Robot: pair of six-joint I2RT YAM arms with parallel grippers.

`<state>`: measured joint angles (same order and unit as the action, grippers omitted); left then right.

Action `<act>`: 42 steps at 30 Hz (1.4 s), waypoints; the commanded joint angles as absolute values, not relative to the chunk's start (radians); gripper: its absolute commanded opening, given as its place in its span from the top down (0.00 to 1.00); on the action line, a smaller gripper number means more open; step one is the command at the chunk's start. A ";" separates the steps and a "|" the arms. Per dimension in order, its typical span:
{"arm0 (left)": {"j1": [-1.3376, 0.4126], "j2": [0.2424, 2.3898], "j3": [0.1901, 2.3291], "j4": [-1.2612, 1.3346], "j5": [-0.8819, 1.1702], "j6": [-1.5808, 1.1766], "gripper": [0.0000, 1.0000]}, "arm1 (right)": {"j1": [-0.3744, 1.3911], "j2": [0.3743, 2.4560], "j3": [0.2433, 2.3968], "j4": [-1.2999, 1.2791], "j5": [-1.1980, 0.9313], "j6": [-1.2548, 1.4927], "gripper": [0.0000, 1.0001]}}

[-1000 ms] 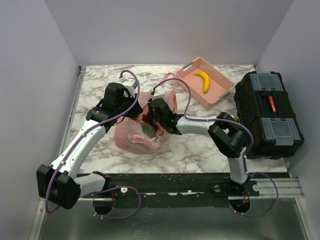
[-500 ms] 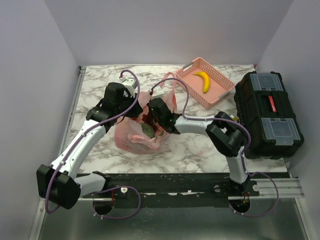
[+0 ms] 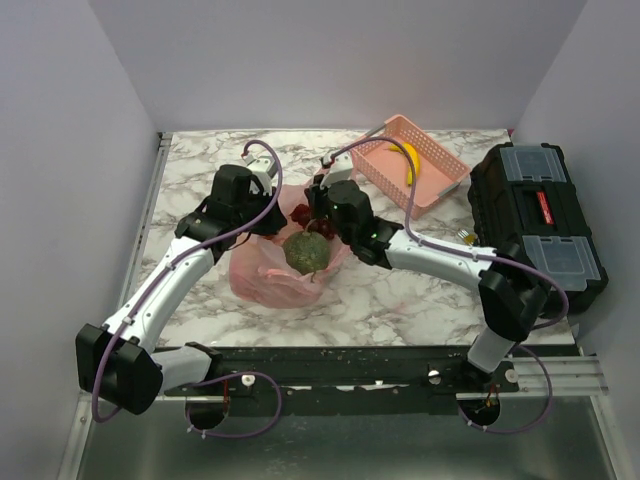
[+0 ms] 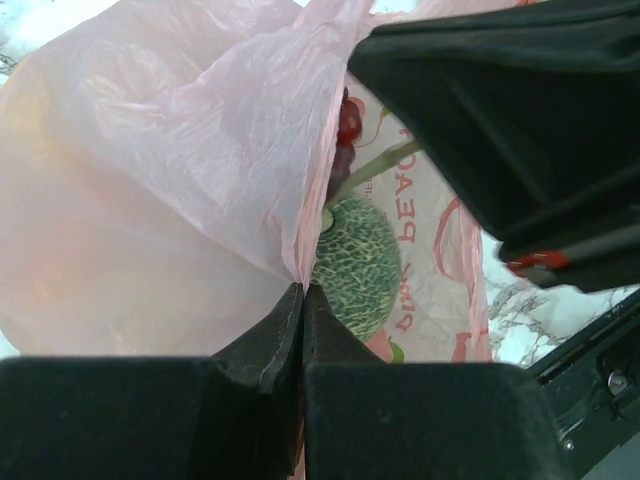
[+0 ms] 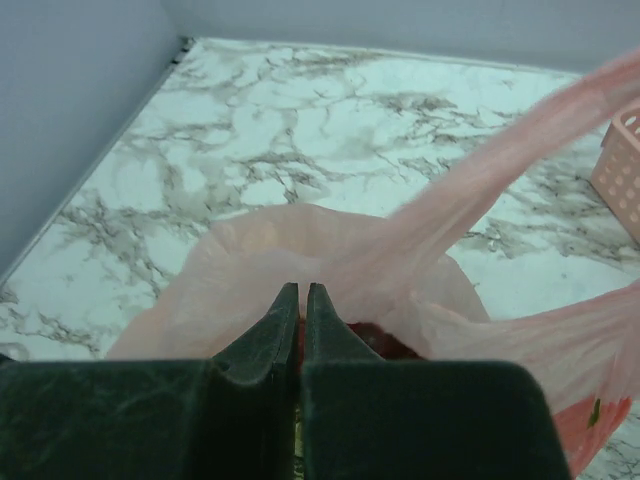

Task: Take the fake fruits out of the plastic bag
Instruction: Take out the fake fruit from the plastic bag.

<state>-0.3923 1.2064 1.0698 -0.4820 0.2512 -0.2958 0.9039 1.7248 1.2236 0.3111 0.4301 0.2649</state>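
Jaws of the left gripper (image 4: 302,292) are clenched on a fold of the plastic bag (image 4: 150,180), film pinched at their tips. Those of the right gripper (image 5: 302,290) are pressed together too, seemingly on the melon's stem. Inside the open bag sits the green melon (image 3: 306,252), grape bunch (image 3: 316,228) just beside it. The banana (image 3: 408,162) lies apart in the pink basket (image 3: 440,188)

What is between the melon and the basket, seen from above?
The right gripper, shut on the melon's stem, lies between melon and basket; the top view shows it.
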 commanded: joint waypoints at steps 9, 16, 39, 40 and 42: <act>-0.396 1.215 1.097 -0.497 0.263 -0.285 1.00 | 0.900 1.560 1.255 0.290 0.364 0.275 0.99; -0.397 1.212 1.097 -0.499 0.257 -0.284 1.00 | 0.900 1.491 1.307 0.264 0.342 0.282 0.99; -0.400 1.195 1.099 -0.505 0.239 -0.275 1.00 | 0.901 1.326 1.378 0.249 0.710 0.066 0.99; -0.400 1.198 1.101 -0.506 0.242 -0.275 1.00 | 0.896 1.305 1.355 0.263 0.747 0.043 0.99; -0.400 1.199 1.100 -0.505 0.247 -0.276 1.00 | 0.884 1.270 1.312 0.288 0.792 0.015 1.00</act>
<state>-0.3950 1.2144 1.0714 -0.4995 0.2501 -0.2886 0.9005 1.3411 1.3750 0.2398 0.6254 0.1081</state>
